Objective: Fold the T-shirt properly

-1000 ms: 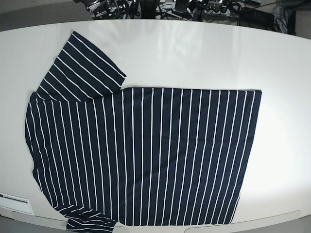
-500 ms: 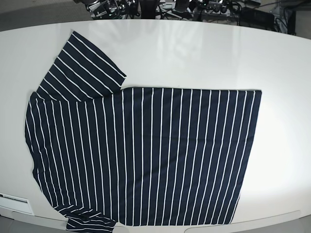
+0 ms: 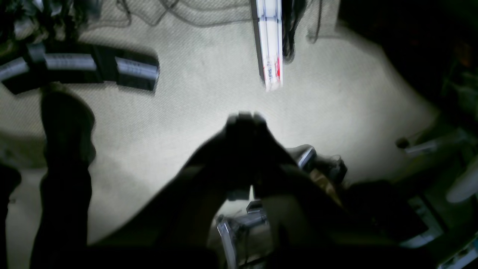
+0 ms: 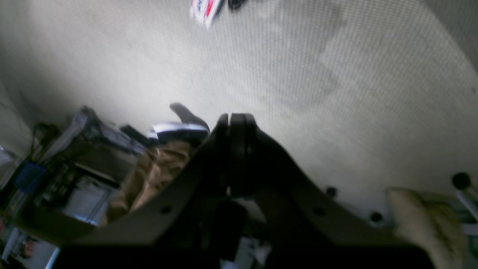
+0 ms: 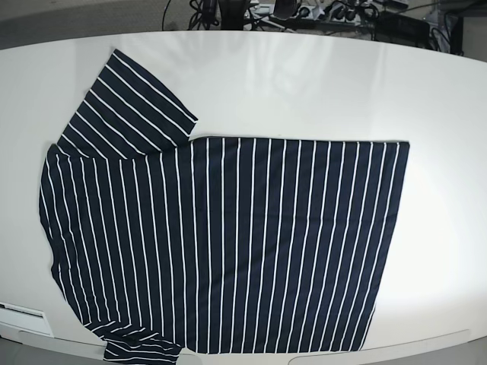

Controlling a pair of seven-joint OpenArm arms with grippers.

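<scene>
The dark navy, white-striped soft cloth T-shirt lies flat and unfolded on the white oval desk, its near hem and lower sleeve at the desk's front edge, its other sleeve spread toward the far left. Beyond the desk, over carpet, the left tool and right tool both look clenched and empty. Judging from this, a grab at the overhanging front edge could drag the shirt off the desk or bunch it.

No legible txt anywhere. White box w/ red print on floor: too blurred. Label at table edge: too small.
</scene>
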